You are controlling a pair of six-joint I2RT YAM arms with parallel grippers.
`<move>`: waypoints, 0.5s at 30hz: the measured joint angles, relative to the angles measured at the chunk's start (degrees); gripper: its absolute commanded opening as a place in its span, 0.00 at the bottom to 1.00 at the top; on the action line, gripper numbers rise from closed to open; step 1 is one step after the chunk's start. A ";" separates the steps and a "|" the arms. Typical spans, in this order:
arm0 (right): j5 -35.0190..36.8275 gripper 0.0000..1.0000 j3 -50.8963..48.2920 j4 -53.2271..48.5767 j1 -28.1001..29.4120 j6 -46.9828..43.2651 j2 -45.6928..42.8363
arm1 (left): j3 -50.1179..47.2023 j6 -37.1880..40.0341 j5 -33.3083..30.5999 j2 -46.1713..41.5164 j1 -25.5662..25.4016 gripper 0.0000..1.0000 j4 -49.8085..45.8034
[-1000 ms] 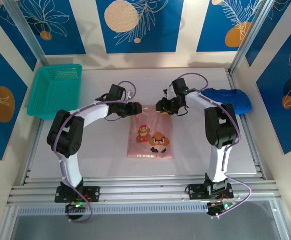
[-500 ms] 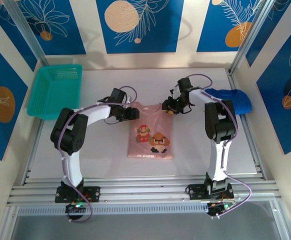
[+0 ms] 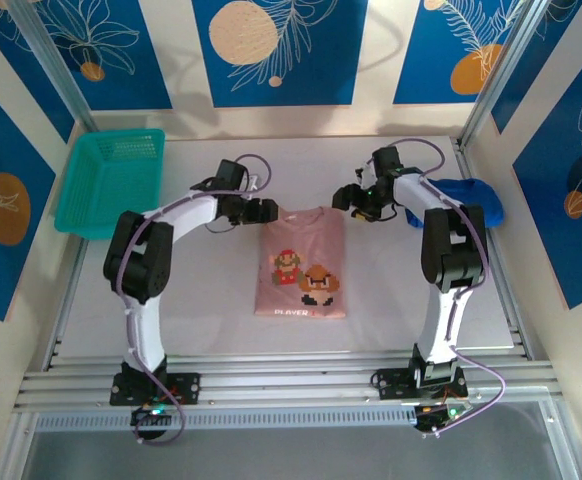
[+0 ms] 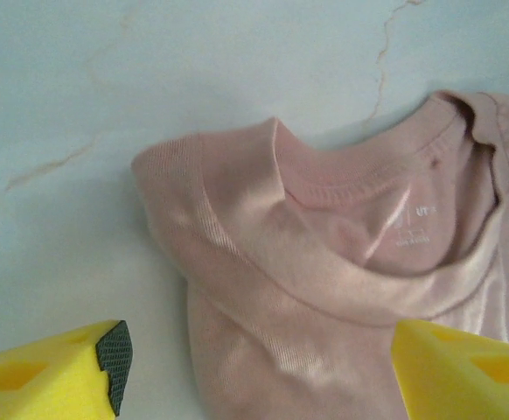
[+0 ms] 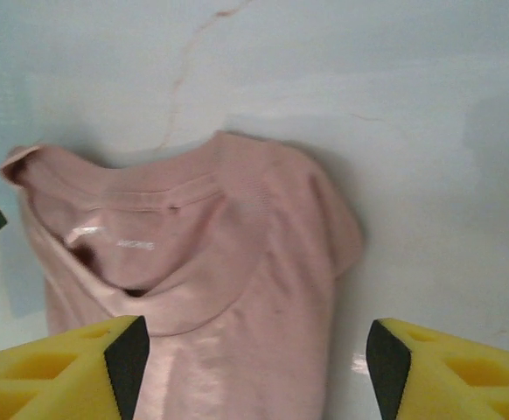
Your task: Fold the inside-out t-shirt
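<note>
My left pincer (image 3: 262,211) and right pincer (image 3: 347,198) both gape empty by the collar end. The shirt (image 3: 301,262) lies in a tidy rectangle; folding looks about finished.

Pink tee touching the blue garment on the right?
Apart. The top view shows the t-shirt lying mid-table and the blue garment at the right edge, with a wide stretch of bare table between them.
</note>
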 measured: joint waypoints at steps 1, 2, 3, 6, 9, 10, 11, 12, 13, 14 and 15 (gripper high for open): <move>0.22 0.72 0.28 -0.15 -0.02 -0.02 0.79 | 1.09 0.17 0.11 1.05 0.00 0.80 -0.46; 0.44 0.72 0.61 -0.28 0.09 -0.07 1.79 | 2.34 0.50 0.26 2.29 0.00 0.80 -0.98; 0.46 0.72 0.90 -0.35 0.26 -0.07 2.75 | 3.37 0.66 0.59 3.37 0.00 0.81 -1.38; 0.66 0.72 1.16 -0.39 0.92 -0.07 4.81 | 4.81 1.36 1.25 5.42 -0.02 0.81 -2.29; 0.81 0.72 1.31 -0.44 1.53 -0.04 5.49 | 4.92 1.86 2.03 6.60 -0.04 0.81 -2.71; 0.74 0.72 1.40 -0.24 1.64 -0.02 5.49 | 5.05 1.84 2.40 6.62 -0.04 0.80 -2.71; 0.74 0.71 1.40 -0.04 1.86 -0.02 5.62 | 5.11 1.84 2.93 6.62 -0.07 0.79 -2.71; 0.79 0.71 1.40 0.09 2.01 0.02 5.66 | 5.11 1.84 3.15 6.64 -0.15 0.79 -2.71; 0.52 0.70 1.40 0.24 2.10 0.13 5.66 | 5.11 1.79 3.34 6.69 -0.15 0.78 -2.69; 0.37 0.69 1.40 0.46 2.34 0.15 5.70 | 5.09 1.75 3.58 6.71 -0.13 0.76 -2.64; 0.13 0.68 1.40 0.74 2.62 0.20 5.79 | 5.05 1.64 3.96 6.73 -0.13 0.75 -2.45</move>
